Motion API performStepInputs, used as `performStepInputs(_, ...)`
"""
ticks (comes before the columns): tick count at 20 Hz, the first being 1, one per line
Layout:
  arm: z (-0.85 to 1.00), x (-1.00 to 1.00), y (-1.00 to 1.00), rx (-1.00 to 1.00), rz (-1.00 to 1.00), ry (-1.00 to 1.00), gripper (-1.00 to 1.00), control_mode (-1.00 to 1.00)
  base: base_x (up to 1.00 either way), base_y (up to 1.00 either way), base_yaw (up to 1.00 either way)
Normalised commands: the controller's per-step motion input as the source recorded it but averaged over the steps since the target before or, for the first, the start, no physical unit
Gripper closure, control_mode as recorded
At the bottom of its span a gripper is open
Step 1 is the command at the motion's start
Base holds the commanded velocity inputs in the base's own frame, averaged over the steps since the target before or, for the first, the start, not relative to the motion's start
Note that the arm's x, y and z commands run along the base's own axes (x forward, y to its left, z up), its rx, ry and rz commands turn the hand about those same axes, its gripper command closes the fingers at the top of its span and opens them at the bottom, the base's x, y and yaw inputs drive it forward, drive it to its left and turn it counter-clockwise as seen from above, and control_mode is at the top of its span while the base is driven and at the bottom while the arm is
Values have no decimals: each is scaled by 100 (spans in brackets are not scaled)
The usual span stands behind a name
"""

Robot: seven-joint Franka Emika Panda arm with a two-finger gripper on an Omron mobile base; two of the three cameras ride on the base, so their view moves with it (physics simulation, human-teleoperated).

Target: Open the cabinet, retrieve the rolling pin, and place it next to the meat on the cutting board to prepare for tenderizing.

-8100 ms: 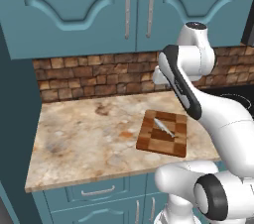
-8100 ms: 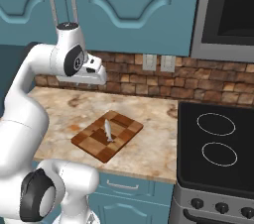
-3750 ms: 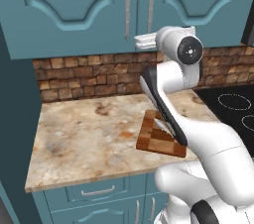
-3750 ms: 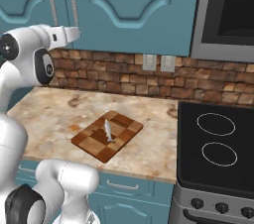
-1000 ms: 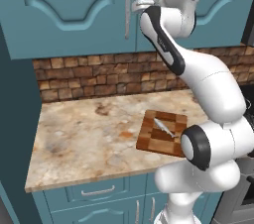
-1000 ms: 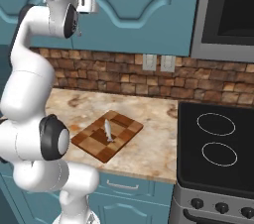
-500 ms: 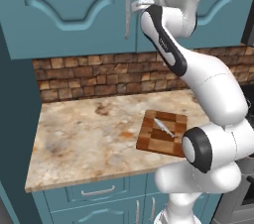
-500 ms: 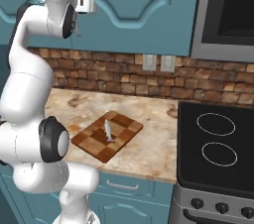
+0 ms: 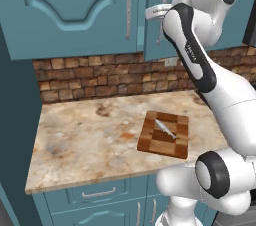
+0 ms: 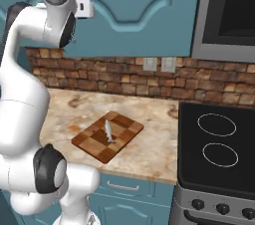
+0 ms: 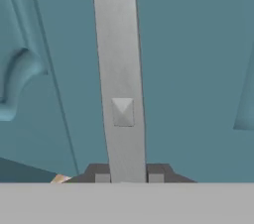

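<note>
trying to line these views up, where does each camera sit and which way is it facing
Left base view: behind the arm on its left, looking forward and down at the counter, cutting board, meat and cabinet; the arm rises at lower right.
Right base view: behind on the right, same scene plus the stove; the arm rises at lower left.
Hand view: on the hand, facing the cabinet handle between the gripper tips.
Both base views share the board and meat.
</note>
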Motion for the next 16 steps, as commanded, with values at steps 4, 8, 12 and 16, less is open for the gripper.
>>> performStepInputs(4,-15,-100,-25,0,11,0,100,-100,0,0,0)
performStepInputs(8,-14,-99,-36,3,11,0,100,-100,0,0,0)
performStepInputs(12,-14,-93,-42,3,11,0,100,-100,0,0,0)
performStepInputs(16,-18,-94,-44,4,11,0,100,-100,0,0,0)
